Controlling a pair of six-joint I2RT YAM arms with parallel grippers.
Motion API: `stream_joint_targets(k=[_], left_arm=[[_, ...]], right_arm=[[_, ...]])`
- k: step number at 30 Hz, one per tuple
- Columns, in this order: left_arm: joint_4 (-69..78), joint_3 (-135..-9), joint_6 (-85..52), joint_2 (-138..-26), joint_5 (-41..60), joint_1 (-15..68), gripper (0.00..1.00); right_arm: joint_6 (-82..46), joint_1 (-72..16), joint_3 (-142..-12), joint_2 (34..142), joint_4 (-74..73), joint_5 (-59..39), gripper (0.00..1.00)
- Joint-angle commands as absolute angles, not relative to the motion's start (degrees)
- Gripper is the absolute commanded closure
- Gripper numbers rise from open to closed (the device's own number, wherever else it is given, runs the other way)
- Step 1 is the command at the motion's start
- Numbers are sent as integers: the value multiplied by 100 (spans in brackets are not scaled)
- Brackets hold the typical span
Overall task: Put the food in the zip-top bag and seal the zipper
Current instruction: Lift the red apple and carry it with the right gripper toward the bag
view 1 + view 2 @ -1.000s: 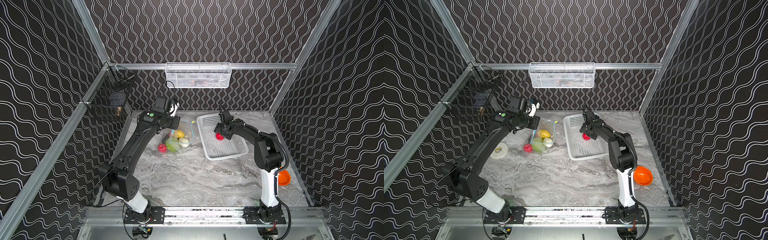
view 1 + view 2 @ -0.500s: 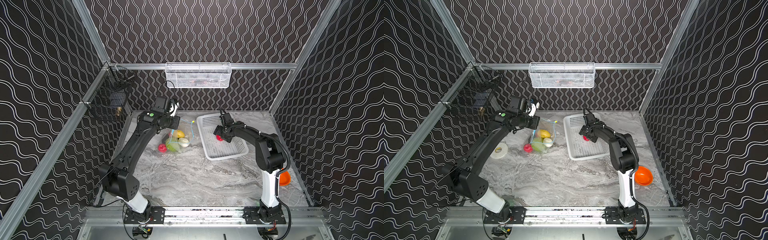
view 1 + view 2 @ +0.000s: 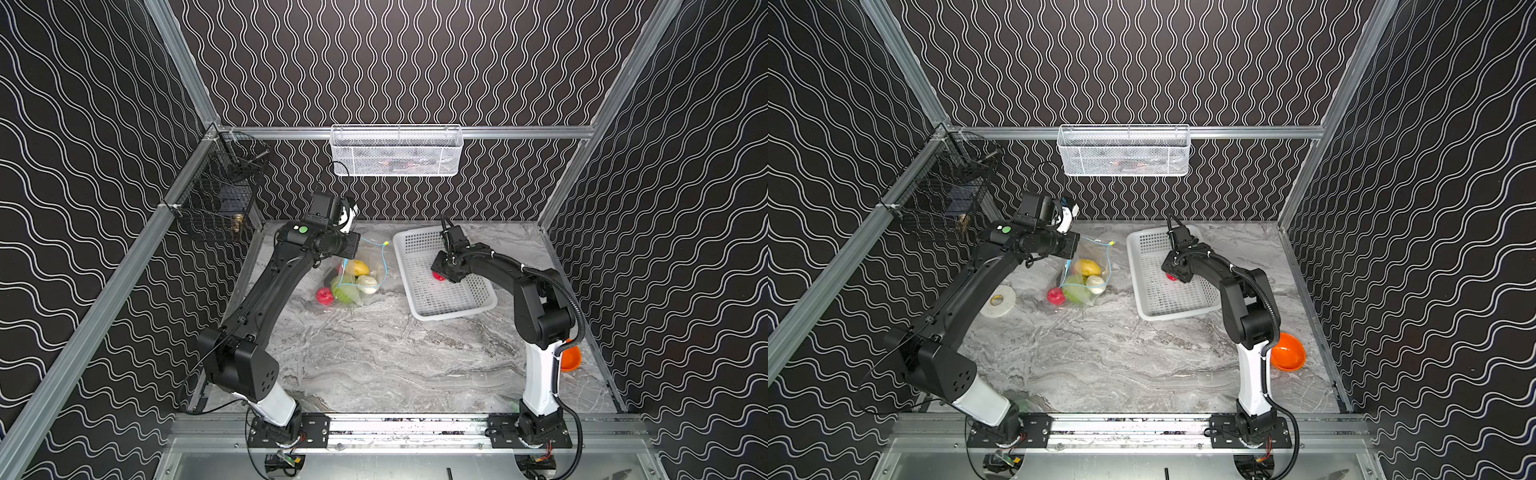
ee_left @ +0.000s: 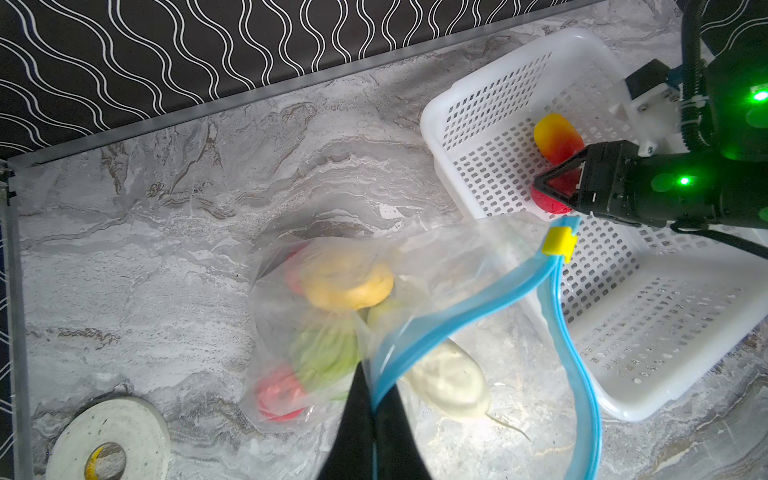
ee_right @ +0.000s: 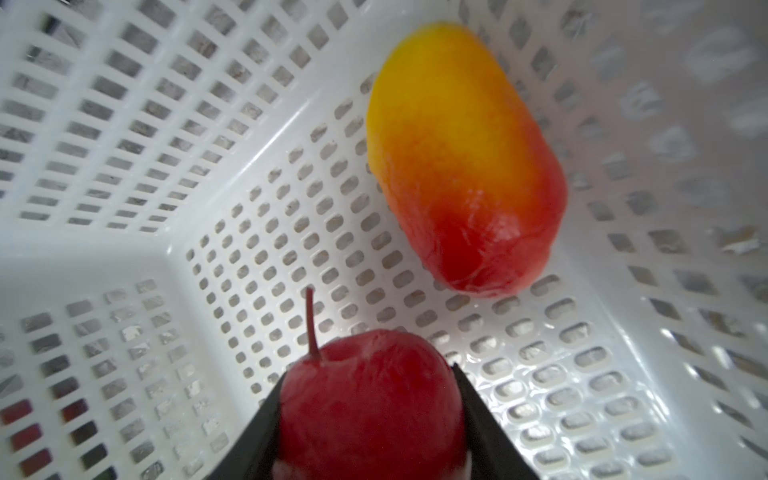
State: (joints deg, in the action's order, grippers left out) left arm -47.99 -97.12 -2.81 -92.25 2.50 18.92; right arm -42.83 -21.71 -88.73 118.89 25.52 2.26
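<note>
- Step in hand, as I read it: fetching the next piece of food. The right gripper is down in the white basket, right of centre in both top views, with its jaws pressed against both sides of the red apple.
- The left gripper is pinched tight on the zipper, propping the zip-top bag open just left of the basket.
- The next move calls for lifting the apple over the basket wall and dropping it into the bag's mouth (floppy film, so aim matters).
- The bag holds a yellow potato, green cabbage, white radish and a red round.
- The basket also holds the red-and-yellow mango.
</note>
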Motion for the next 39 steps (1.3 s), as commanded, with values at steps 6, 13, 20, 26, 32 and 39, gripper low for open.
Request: stream_joint_targets(k=[6, 13, 20, 26, 32, 39], left_arm=[[-4685, -9707, -307, -9185, 303, 1873, 100], [-4709, -9743, -323, -9212, 357, 1877, 100], [-4683, -9688, -326, -9167, 376, 1876, 100], [-4685, -9695, -347, -9158, 361, 1880, 100], [-4681, -9690, -343, -9134, 326, 1881, 100], [-4659, -9651, -335, -9092, 334, 1881, 100]], right_arm=[[-4395, -2176, -8569, 11576, 2268, 71, 54], [-4441, -2178, -8431, 11245, 2182, 14, 56], [-4465, -2175, -8123, 10694, 1918, -79, 57], [-4368, -2175, -8108, 10442, 1936, -68, 57], [-4375, -2188, -8009, 10113, 1706, -221, 57], [-4373, -2314, -7976, 9793, 1480, -316, 58]])
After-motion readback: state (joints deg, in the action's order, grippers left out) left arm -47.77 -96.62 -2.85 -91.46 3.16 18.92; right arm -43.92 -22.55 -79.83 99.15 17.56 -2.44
